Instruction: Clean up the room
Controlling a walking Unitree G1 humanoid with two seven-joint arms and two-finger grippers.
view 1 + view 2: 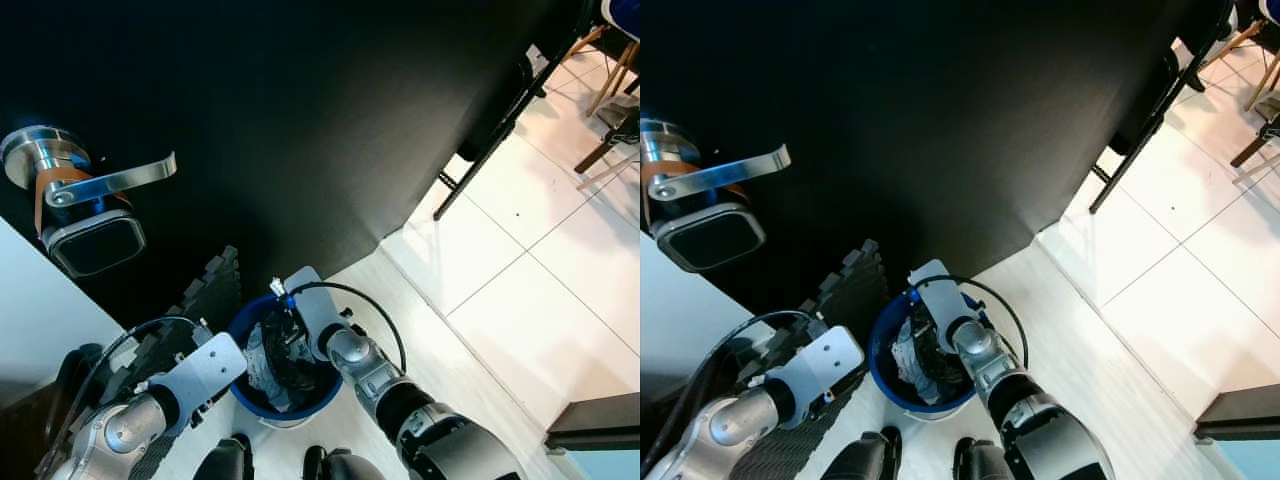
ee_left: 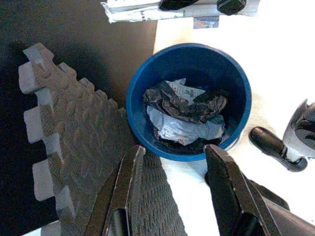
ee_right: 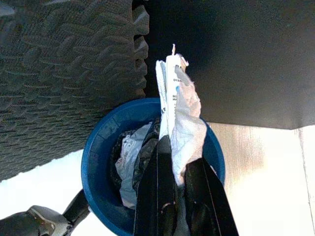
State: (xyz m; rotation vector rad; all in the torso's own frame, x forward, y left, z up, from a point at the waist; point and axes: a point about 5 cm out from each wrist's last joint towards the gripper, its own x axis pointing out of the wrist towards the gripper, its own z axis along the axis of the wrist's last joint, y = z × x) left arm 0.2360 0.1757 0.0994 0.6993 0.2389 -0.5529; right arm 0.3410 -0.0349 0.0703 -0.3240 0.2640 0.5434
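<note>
Right tool (image 3: 177, 194): fingers pinched on a crumpled white wrapper (image 3: 184, 115), held over the blue bin (image 1: 262, 398) at lower centre, likely so it drops inside.
Left tool (image 2: 179, 189): fingers spread wide, holding nothing, hovering beside the bin's rim.
Bin: stands on the floor by the grey foam mat (image 2: 74, 132), already part full of wrappers.
Backdrop: black door, lever handle (image 1: 110, 182) upper left.

The right arm is reaching forward and down, its right gripper (image 3: 176, 196) closing both black fingers on a crumpled white wrapper (image 3: 183, 115) — pinched firmly. The left gripper (image 2: 179, 189) is hovering at about the same height — fingers spread apart, gripping nothing.
</note>
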